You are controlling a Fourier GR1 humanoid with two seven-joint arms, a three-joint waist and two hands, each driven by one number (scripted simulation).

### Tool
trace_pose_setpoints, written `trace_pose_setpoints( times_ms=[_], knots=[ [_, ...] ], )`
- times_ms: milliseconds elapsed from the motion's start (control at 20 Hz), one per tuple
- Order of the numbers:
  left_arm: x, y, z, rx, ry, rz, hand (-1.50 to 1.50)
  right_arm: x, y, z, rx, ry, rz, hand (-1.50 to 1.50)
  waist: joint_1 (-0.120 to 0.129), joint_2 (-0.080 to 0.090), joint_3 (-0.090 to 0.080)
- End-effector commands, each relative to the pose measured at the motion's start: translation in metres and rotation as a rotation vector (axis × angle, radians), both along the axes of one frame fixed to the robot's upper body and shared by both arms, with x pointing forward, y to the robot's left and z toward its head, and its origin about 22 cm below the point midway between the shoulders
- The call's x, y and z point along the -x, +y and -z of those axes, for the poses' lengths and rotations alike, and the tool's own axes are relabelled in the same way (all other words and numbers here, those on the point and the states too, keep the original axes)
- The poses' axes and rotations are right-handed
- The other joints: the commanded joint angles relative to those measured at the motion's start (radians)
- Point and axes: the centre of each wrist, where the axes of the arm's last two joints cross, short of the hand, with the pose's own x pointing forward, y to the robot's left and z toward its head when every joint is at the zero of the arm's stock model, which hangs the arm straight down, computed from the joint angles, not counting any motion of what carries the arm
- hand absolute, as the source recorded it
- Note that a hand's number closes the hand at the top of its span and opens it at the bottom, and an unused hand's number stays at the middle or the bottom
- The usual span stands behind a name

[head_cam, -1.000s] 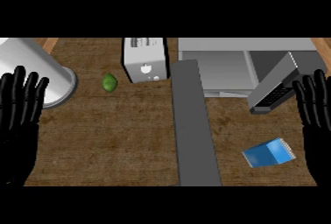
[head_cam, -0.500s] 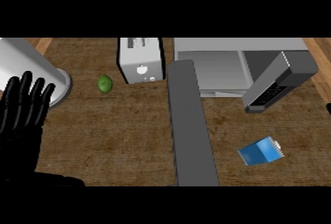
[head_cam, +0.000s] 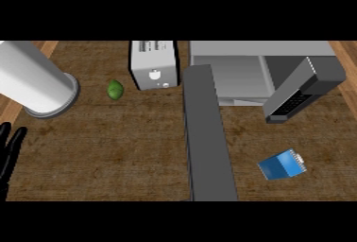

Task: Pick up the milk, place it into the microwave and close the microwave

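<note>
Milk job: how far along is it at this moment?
Nothing looks done. The milk lies on the counter, outside the microwave, whose door stands open. Nothing is in hand: only the left hand shows, at the left edge. Picking, placing and closing all remain.

Milk carton (head_cam: 282, 164) beside open microwave (head_cam: 261, 71) (counter)

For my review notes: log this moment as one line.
milk: on counter, untouched | microwave: door open | left hand: open, left edge | right hand: out of view
</note>
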Motion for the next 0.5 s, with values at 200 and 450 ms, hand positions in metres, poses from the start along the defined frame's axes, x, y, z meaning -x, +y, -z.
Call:
trace_pose_setpoints(
  times_ms=[200,450],
  knots=[
    [0.042,0.017,-0.002,0.028,0.001,0.01,-1.5,-0.003,0.008,0.02,0.06,0.052,0.038,-1.5,0.006,0.001,-0.001],
    [0.039,0.018,0.008,0.023,-0.003,0.006,-1.5,-0.035,-0.01,0.068,0.069,0.126,0.109,-1.5,0.01,0.003,0.0]
  ],
)
